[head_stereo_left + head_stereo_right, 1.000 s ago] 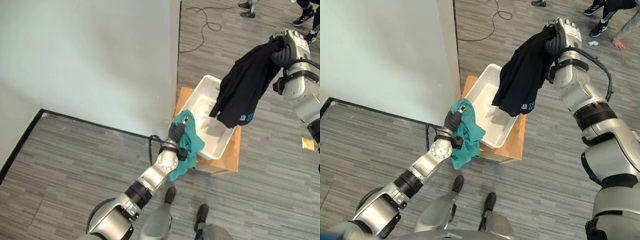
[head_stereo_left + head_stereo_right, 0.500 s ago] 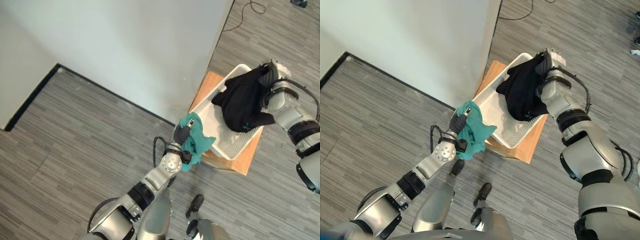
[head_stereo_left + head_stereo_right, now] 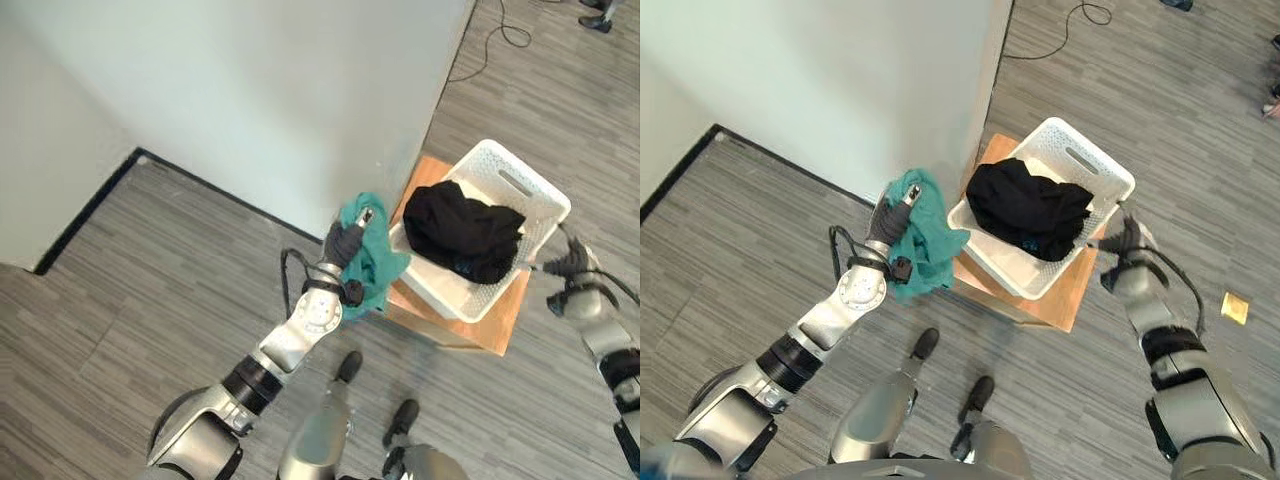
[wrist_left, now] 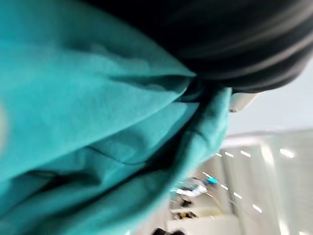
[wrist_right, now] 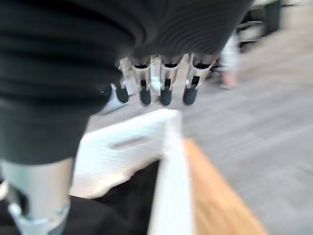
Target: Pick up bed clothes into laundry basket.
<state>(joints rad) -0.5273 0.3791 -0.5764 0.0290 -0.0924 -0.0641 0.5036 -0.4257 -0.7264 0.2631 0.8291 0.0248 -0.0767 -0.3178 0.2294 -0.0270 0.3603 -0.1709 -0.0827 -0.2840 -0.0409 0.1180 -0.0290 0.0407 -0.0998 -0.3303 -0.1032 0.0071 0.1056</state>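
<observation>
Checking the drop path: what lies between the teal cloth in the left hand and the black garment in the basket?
In the left eye view, just the white basket's near wall; teal cloth hangs against it, black garment inside.

You have a teal garment [image 3: 368, 252], a black garment [image 3: 464, 228] with what looks like a small blue mark, a white perforated laundry basket [image 3: 524, 186], an orange-brown wooden stand [image 3: 500, 322] and grey striped flooring [image 3: 150, 270].

Teal cloth [image 4: 98, 122] bunched in thick folds, very close. Gathered under the dark ribbed cover of the left hand [image 4: 234, 44]. Fingers hidden behind the fabric.
</observation>
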